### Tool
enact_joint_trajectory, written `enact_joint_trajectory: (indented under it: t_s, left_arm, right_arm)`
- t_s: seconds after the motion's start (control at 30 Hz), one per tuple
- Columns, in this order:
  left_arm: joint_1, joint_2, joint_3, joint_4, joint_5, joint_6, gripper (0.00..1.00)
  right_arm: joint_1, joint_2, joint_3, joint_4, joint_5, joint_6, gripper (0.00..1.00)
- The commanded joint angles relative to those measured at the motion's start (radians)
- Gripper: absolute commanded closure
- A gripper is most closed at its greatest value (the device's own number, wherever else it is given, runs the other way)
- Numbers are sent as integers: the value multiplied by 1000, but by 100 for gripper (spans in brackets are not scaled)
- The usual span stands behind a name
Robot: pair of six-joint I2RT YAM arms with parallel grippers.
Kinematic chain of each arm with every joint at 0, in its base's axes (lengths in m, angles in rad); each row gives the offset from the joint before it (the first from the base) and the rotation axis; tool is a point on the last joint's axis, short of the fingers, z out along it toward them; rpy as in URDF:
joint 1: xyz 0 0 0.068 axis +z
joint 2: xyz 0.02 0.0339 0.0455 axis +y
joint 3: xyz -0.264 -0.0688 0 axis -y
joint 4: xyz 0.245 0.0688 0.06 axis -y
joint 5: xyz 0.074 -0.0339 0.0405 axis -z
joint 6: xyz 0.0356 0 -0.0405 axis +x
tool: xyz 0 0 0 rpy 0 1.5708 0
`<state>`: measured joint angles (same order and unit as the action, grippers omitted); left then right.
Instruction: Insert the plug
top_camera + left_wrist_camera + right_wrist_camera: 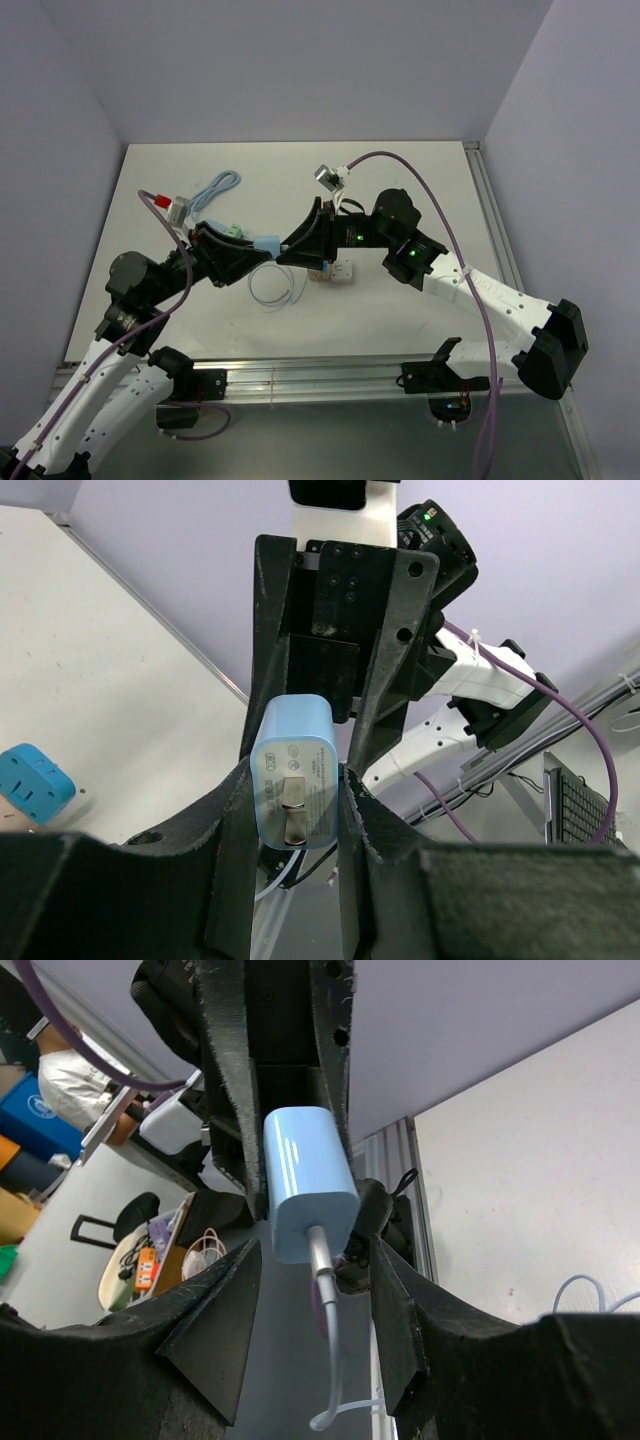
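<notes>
From above, the two arms meet over the middle of the table (pixel 420 190). The left gripper (pixel 262 252) pinches a pale blue plug (pixel 268 244), held up off the surface. The right gripper (pixel 288 252) faces it from the other side. Just beside them a white socket block (pixel 342 270) lies on the table, partly covered by the right gripper. I can't tell whether anything sits in it. A thin white cable (pixel 272 295) loops near it, and a coiled blue cable (pixel 216 187) lies well apart towards the back.

At the left wrist camera, the plug stands between the left fingers (pixel 232 830), both pressed against its sides. Its metal prongs (pixel 290 805) face the lens. The right gripper's black fingers flank its far end. A blue block (pixel 30 783) rests on the table at the left.

At the right wrist camera, the right fingers (pixel 215 1330) are spread, with a thin gap on each side of the plug's cable end. The white cable hangs out of that end.
</notes>
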<state>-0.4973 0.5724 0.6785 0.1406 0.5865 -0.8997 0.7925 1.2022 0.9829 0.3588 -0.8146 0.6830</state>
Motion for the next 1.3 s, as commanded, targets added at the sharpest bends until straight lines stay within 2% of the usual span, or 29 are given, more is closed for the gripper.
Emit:
enact_joint_trajectory:
  t_s: [0.0,0.13,0.27,0.47,0.6,0.7,0.73,0.8,0.83,0.87,0.9,0.97,1.0,1.1,1.27]
  left_arm:
    - [-3,-5,10,48,21,-8,100]
    - [-1,-9,0,59,19,-21,100]
    - [-3,-11,-2,63,24,-27,100]
    - [-1,-9,-19,96,27,-47,100]
    - [-1,-5,-20,112,26,-51,100]
    - [-3,-5,-20,116,26,-53,100]
    - [-3,-5,-19,113,24,-51,100]
    - [-1,-11,-16,97,15,-41,99]
    - [-1,-14,-14,77,9,-35,94]
    - [-1,-20,-13,61,-3,-21,76]
    - [-3,-22,-8,45,-11,-16,65]
    - [-1,-37,-4,-1,-22,11,50]
    - [-3,-46,0,-18,-40,22,35]
    - [-1,-74,3,-64,-56,45,22]
    - [-3,-95,45,-180,-65,110,11]
  right_arm:
    - [5,-1,46,54,32,-4,45]
    - [7,5,59,37,55,0,45]
    - [7,11,59,103,37,39,46]
    - [5,46,71,164,5,88,56]
    - [10,66,71,201,-34,113,57]
    - [14,76,72,206,-54,113,85]
    - [14,80,76,206,-69,112,100]
    - [19,85,82,194,-83,101,100]
    - [19,85,82,184,-83,90,100]
    - [19,77,82,161,-78,70,100]
    - [19,73,85,138,-74,53,100]
    - [19,60,92,71,-64,1,100]
    - [19,50,100,49,-63,-13,100]
    - [16,37,117,-40,-66,-72,100]
    - [4,33,138,-136,-100,-125,100]
